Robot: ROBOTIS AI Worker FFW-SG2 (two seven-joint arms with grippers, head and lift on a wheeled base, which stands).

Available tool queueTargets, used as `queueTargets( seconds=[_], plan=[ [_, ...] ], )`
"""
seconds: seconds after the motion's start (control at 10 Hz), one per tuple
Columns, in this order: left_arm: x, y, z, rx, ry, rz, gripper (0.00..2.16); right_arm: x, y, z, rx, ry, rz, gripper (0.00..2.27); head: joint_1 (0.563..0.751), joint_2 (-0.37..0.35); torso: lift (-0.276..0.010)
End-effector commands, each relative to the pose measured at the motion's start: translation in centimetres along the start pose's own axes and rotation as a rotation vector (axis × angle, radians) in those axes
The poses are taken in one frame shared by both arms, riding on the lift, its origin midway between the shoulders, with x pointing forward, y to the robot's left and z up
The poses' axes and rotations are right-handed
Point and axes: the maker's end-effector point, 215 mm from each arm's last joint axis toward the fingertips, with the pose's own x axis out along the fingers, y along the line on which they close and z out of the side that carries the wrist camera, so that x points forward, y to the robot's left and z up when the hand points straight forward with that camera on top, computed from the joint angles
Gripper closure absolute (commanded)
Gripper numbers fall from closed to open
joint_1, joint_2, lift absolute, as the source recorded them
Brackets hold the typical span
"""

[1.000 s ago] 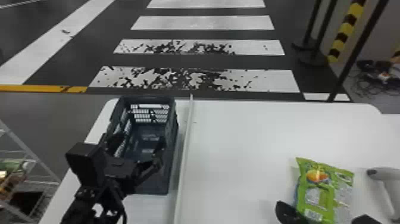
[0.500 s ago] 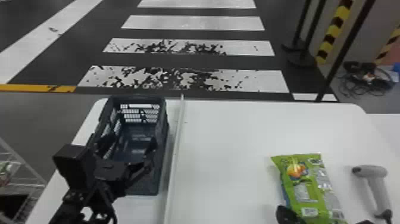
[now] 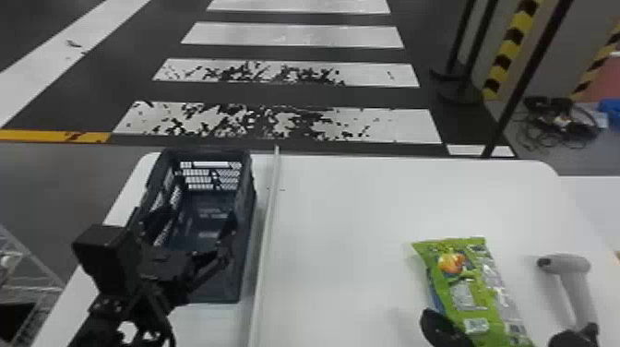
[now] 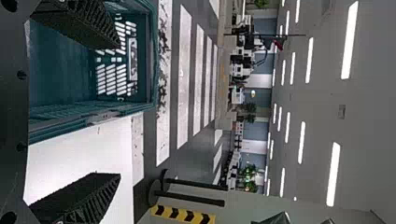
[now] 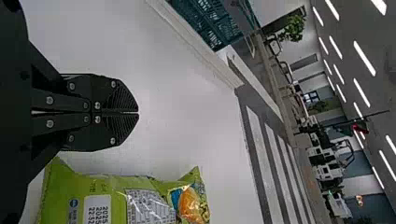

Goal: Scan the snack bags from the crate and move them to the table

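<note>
In the head view my left gripper [image 3: 201,218] is open over the near part of the dark crate [image 3: 203,230], whose visible floor holds no bag. The left wrist view has the left gripper [image 4: 117,111] with fingers wide apart, the crate [image 4: 60,70] beyond them. Low at the right of the head view, my right gripper [image 3: 442,328] overlaps the left edge of the green snack bag [image 3: 470,286] lying on the table. From the right wrist, the right gripper [image 5: 138,112] has its fingers pressed together, nothing between, with the bag [image 5: 116,200] alongside.
A grey handheld scanner [image 3: 572,281] lies right of the bag, a black arm part covering its handle end. A long pale strip [image 3: 265,240] runs along the white table [image 3: 350,207] just right of the crate. A wire rack [image 3: 27,286] stands at far left.
The head view has shifted, so crate, bag and scanner sit farther left in it. The bag has turned slightly counterclockwise on the table. The left gripper keeps its place over the crate.
</note>
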Motion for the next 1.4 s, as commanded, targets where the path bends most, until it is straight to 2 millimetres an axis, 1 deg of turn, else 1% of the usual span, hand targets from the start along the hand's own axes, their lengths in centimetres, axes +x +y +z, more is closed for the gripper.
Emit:
queueTargets(
  seconds=[0.0, 0.1, 0.2, 0.4, 0.5, 0.6, 0.7, 1.1, 1.2, 1.3],
  plan=[
    [0.0, -0.1, 0.1, -0.002, -0.002, -0.002, 0.01, 0.0, 0.6, 2.4, -0.004, -0.028, 0.006, 2.25, 0.695, 0.024, -0.095],
    [0.0, -0.1, 0.0, -0.002, -0.001, -0.002, 0.01, -0.1, -0.4, 3.5, -0.013, -0.033, -0.019, 2.24, 0.695, 0.030, -0.095],
    [0.0, -0.1, 0.1, -0.001, -0.003, -0.001, 0.01, -0.2, -1.9, 5.0, -0.026, -0.047, -0.060, 1.82, 0.695, 0.022, -0.095],
    [0.0, -0.1, 0.2, -0.002, -0.004, -0.001, 0.01, -1.5, -5.9, 7.8, -0.057, -0.081, -0.135, 0.21, 0.695, -0.012, -0.095],
    [-0.2, -0.1, 0.1, -0.001, -0.001, -0.002, 0.01, -2.3, -8.0, 8.8, -0.062, -0.089, -0.175, 0.02, 0.695, -0.044, -0.095],
    [-0.2, -0.2, 0.0, 0.001, 0.001, -0.007, 0.01, -3.1, -9.9, 9.6, -0.070, -0.095, -0.210, 0.01, 0.695, -0.078, -0.095],
    [-0.2, -0.2, -0.1, 0.001, 0.002, -0.007, 0.01, -3.7, -11.4, 9.9, -0.079, -0.100, -0.235, 0.03, 0.695, -0.112, -0.095],
    [-0.5, 0.0, -0.1, 0.008, 0.005, -0.009, 0.01, -4.2, -17.6, 9.5, -0.102, -0.107, -0.324, 0.03, 0.695, -0.190, -0.095],
    [-0.6, 0.0, -0.3, 0.009, 0.010, -0.011, 0.01, -4.3, -18.8, 9.8, -0.123, -0.118, -0.338, 0.03, 0.695, -0.209, -0.095],
    [-0.7, -0.1, -0.5, 0.008, 0.013, -0.012, 0.01, -4.4, -20.2, 9.7, -0.141, -0.120, -0.354, 0.03, 0.695, -0.219, -0.095]
  ],
)
